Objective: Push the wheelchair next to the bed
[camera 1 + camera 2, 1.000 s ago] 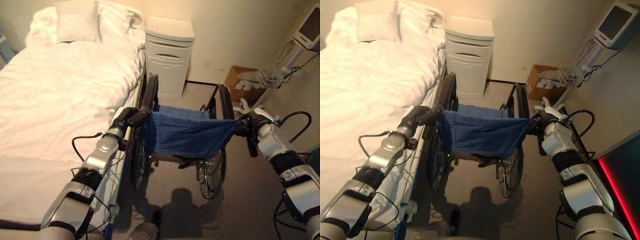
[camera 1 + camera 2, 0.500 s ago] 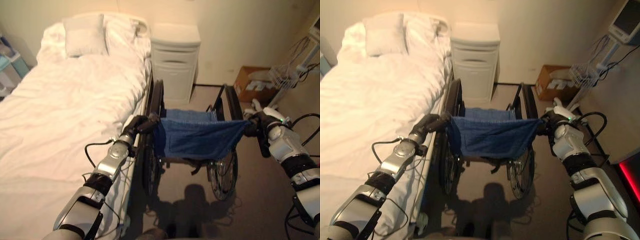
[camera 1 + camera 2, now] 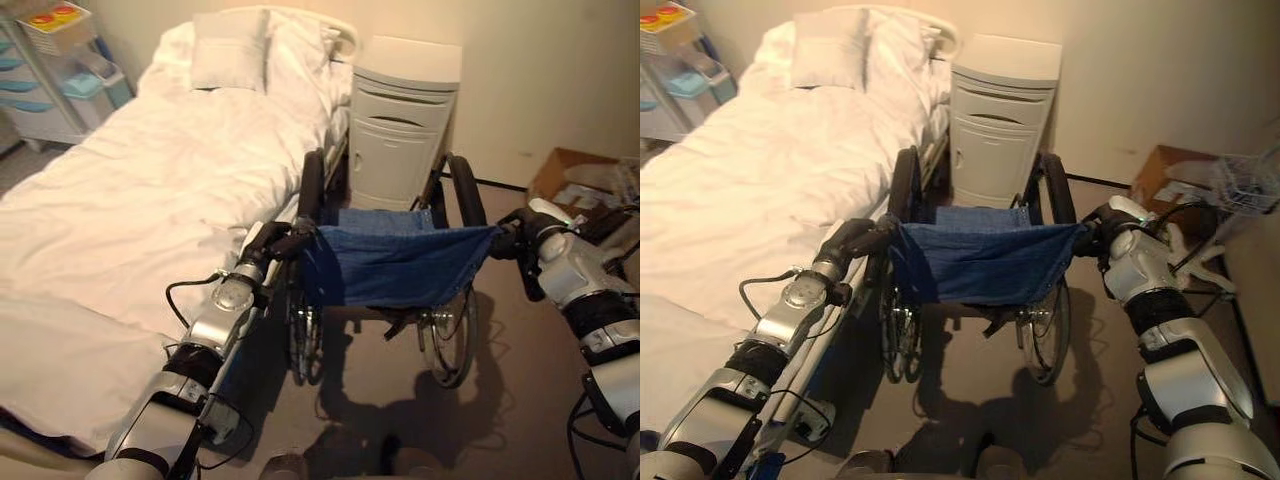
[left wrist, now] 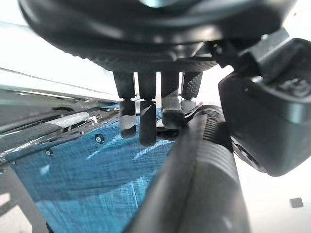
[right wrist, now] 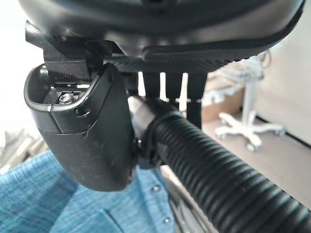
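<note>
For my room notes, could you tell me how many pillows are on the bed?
1: a white pillow lies at the head of the bed, beside the bedside cabinet. Others may be hidden under the rumpled bedding.

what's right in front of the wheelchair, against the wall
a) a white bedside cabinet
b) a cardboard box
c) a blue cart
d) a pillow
a: the white bedside cabinet stands against the wall straight ahead of the wheelchair, beside the head of the bed; both hands, left hand and right hand, grip the push handles.
</note>
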